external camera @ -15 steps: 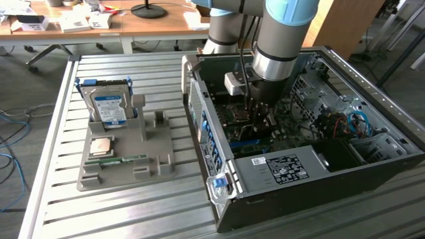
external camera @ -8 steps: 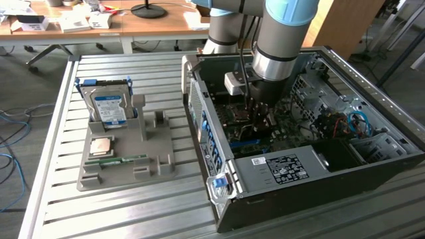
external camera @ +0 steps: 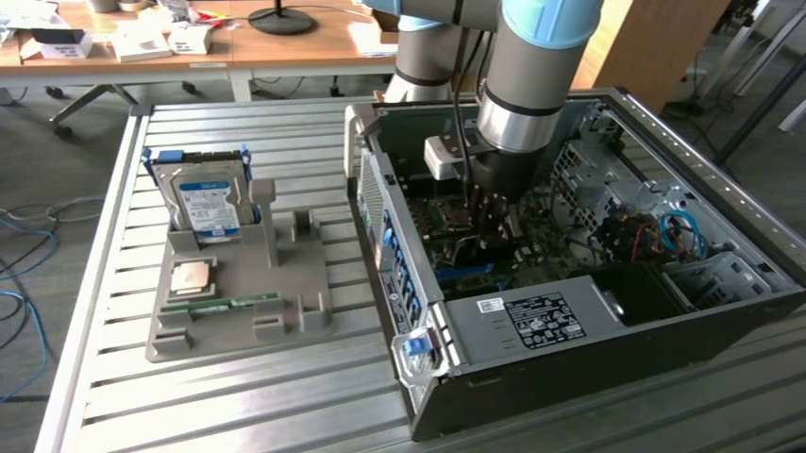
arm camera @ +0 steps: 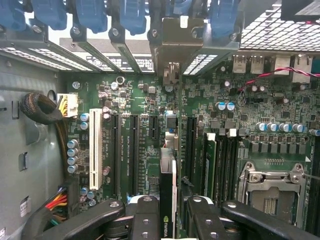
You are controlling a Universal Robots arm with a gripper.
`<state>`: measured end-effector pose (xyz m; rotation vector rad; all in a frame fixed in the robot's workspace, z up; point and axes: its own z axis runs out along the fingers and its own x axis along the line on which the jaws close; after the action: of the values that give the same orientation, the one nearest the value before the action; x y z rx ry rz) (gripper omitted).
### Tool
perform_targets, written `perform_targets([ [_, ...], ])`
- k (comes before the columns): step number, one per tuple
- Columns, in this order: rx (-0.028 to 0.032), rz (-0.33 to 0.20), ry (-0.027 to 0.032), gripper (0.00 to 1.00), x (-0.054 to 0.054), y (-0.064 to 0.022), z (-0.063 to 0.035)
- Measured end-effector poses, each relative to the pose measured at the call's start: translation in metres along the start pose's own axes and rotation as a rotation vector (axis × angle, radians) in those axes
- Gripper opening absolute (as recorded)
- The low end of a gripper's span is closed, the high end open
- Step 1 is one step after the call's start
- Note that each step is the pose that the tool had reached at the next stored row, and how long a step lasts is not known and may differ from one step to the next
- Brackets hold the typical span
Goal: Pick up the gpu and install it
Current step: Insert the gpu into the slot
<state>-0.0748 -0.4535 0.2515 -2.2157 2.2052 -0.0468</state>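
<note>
1. Arm (external camera: 535, 57): grey w/ light-blue bands.
2. Case (external camera: 705, 311): dark grey; blue clips (arm camera: 90, 15).
3. Board (arm camera: 240, 125): green; one white slot (arm camera: 95, 147), rest black.
4. Gpu (arm camera: 167, 200): black edge, green logo.
5. Drive (external camera: 208, 203): silver, blue-white label.
6. Tray (external camera: 240, 311): grey.

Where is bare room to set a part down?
Free: table in front of the tray, and the strip between tray and case. Crowded: inside the case, where the gripper holds the gpu.
</note>
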Motion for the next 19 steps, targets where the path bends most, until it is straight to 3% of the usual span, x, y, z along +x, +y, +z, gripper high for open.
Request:
perform_targets([
  [19, 0.0002, 0.004, -0.0003, 0.26, -0.0001, 0.0024, 0.0016],
])
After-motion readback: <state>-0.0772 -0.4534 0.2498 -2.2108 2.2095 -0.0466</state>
